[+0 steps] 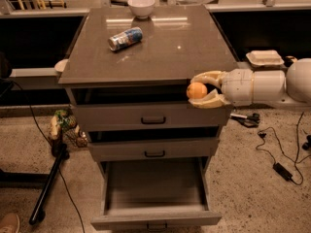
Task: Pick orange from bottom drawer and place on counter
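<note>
The tool [195, 91] is clamped on the orange [197, 90], top and bottom fingers around it. It hangs just in front of the worktop [165, 52], at its front corner and slightly below the edge. The bare slab lies above the tool and beyond it, so I judge the placing calls for a lift first, then a reach inward. The bottom drawer [154, 218] stands open far beneath the tool.

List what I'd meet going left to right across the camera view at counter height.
The can → orange, gripped by the end effector at the counter's front edge → takeout box.
</note>
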Robot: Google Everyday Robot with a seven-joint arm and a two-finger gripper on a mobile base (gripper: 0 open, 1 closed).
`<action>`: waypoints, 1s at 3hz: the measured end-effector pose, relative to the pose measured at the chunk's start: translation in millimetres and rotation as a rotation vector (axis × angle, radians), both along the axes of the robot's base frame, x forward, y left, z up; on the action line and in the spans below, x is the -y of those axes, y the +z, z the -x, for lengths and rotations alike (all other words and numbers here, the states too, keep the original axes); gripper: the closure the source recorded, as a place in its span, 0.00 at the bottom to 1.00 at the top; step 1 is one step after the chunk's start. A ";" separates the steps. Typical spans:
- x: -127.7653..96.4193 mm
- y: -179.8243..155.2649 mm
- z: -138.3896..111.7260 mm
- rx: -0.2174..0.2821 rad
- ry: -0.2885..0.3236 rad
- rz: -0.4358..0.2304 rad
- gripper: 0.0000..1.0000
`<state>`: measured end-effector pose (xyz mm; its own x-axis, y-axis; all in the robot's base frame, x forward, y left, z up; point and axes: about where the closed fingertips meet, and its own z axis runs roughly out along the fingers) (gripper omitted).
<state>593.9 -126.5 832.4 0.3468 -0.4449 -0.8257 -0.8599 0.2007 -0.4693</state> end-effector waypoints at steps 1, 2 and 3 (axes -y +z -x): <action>6.5 39.0 -20.5 0.009 -0.019 -0.029 1.00; 14.8 72.0 -53.7 0.005 -0.076 -0.078 1.00; 15.7 78.4 -92.9 -0.016 -0.122 -0.110 1.00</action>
